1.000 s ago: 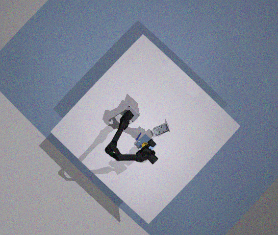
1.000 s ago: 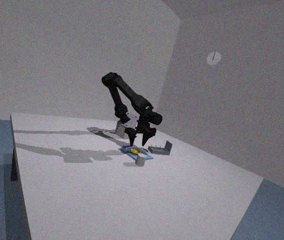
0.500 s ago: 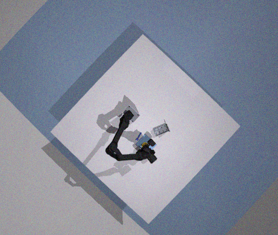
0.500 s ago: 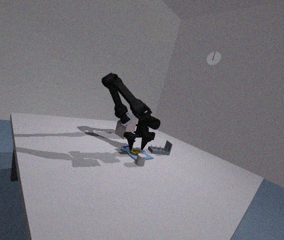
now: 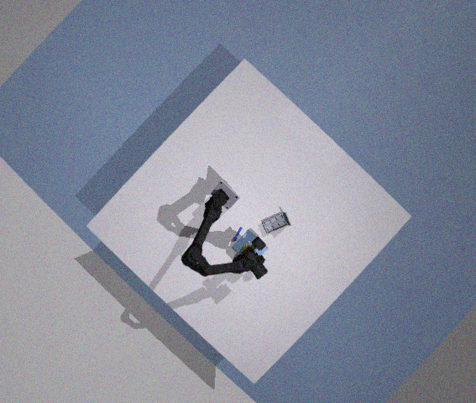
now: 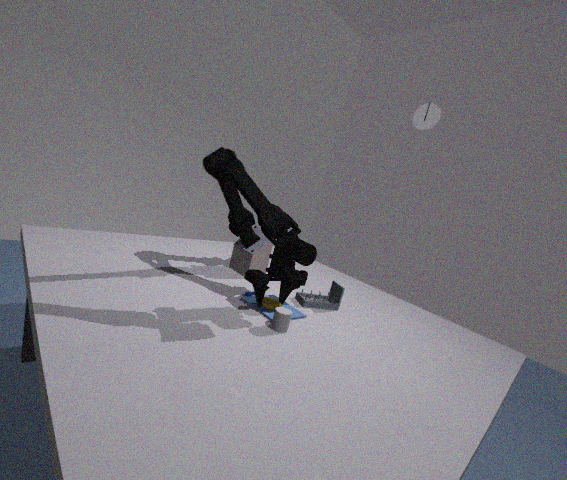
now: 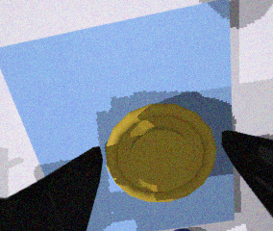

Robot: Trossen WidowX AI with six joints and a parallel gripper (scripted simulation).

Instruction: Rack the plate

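The plate [image 5: 246, 246] [image 6: 271, 303] [image 7: 161, 153] is round and yellow, a deep mustard where shade falls over it and brighter along one side of its rim, with a raised lip and rings stepping in toward a smooth, flat middle. It lies flat on a blue square mat [image 5: 243, 243] [image 6: 296, 313] [image 7: 112, 63], outside the dish rack. Over it the gripper [image 5: 253, 251] [image 6: 271, 303] [image 7: 161, 145] points down, its two dark fingers spread wide, one on either side of the plate. In the wrist view a narrow strip of blue shows between the rim and each fingertip, the gap on one side slimmer than on the other, so nothing is pinched; whether the tips touch the mat, I cannot tell. Just beside the mat's edge, a pale cup [image 6: 280, 319] stands upright. A blue utensil [image 5: 237, 234] [image 6: 248, 293] lies by the mat, its round end toward it in part; only a sliver shows in the wrist view. The grey dish rack [image 5: 264, 223] [image 6: 338, 297] sits near the mat, its slots holding no plate. The black arm [image 5: 201, 236] [image 6: 252, 191] bends high over the white table [image 5: 316, 182] [image 6: 273, 403].
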